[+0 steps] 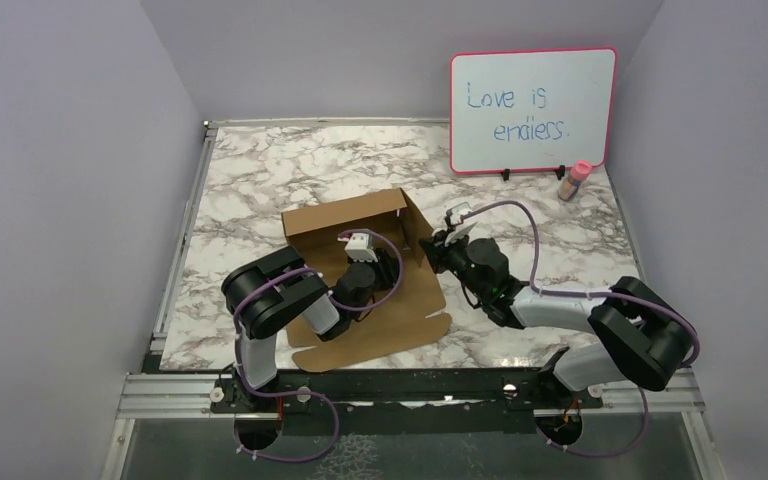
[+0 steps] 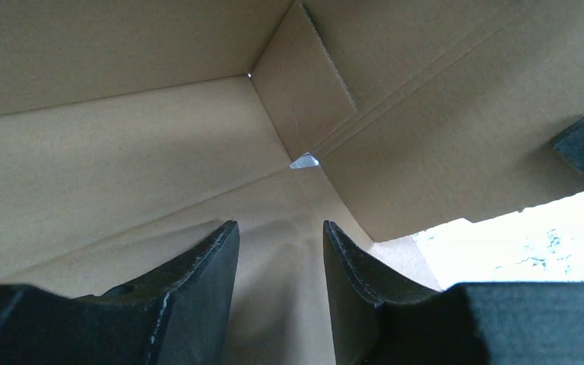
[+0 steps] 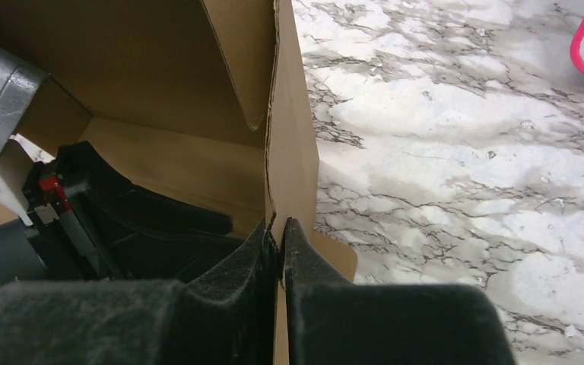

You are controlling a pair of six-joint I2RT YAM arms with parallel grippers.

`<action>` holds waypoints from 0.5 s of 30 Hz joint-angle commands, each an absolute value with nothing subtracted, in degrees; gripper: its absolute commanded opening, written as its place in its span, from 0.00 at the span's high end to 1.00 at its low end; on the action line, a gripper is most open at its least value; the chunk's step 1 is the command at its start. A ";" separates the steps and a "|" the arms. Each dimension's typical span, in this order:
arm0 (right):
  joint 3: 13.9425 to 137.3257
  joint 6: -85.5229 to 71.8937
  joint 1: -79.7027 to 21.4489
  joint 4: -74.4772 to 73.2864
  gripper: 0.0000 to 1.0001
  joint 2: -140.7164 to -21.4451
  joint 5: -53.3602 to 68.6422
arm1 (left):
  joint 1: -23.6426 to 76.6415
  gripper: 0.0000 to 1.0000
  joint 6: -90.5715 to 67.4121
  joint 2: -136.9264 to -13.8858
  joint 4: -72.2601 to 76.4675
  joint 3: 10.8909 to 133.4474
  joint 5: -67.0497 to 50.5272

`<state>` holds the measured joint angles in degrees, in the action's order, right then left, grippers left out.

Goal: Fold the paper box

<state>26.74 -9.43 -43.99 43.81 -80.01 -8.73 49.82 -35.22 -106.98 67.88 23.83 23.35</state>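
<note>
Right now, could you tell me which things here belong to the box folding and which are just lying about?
In the job:
box
left gripper, open inside the box
right gripper, shut on the box's side

Lying about:
whiteboard
bottle
</note>
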 commanded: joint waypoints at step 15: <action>20.48 -11.03 -45.04 52.91 0.86 -83.85 -8.87 | 49.71 0.39 -36.60 -98.84 64.64 18.20 18.05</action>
<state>21.93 -10.92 -44.45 55.44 -82.94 -8.78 49.82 -35.75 -103.15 66.85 20.67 22.00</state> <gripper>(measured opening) 0.138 0.576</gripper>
